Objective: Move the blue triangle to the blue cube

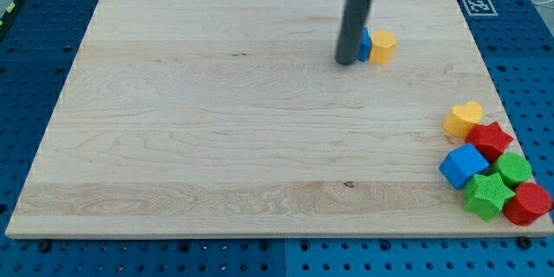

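Observation:
The blue triangle (365,45) lies near the view's top, right of centre, mostly hidden behind my rod, so its shape is hard to make out. My tip (347,61) rests on the board touching its left side. A yellow block (383,46) touches the triangle's right side. The blue cube (463,166) sits at the view's lower right, in a cluster of blocks, far from my tip.
Around the blue cube are a yellow heart (463,119), a red star (490,140), a green star (487,195), a green block (514,170) and a red block (527,204). The wooden board (216,121) ends just past them on the right.

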Controlling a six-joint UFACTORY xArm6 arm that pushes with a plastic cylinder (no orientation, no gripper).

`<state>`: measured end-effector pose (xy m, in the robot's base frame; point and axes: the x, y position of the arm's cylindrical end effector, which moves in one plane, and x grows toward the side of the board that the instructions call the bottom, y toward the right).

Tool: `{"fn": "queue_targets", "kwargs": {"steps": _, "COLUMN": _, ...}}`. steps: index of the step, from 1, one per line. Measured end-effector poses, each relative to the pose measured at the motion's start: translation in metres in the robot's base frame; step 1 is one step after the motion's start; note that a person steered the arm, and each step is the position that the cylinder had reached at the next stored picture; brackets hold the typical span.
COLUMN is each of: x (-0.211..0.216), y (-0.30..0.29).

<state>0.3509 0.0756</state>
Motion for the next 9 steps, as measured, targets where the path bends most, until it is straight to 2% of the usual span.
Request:
{"fn": "queue_targets", "kwargs": {"steps": 1, "x": -0.034, "y": -0.031}}
{"fn": "queue_targets", "kwargs": {"steps": 2, "x": -0.066, "y": -0.030}}
{"fn": "queue_targets", "kwargs": {"steps": 3, "x": -0.060, "y": 0.007}}
{"fn": "queue_targets", "kwargs": {"steps": 5, "x": 0.014, "y": 0.035}}
{"fn": "queue_targets", "kwargs": {"steps": 9, "x": 0.041, "y": 0.081}}
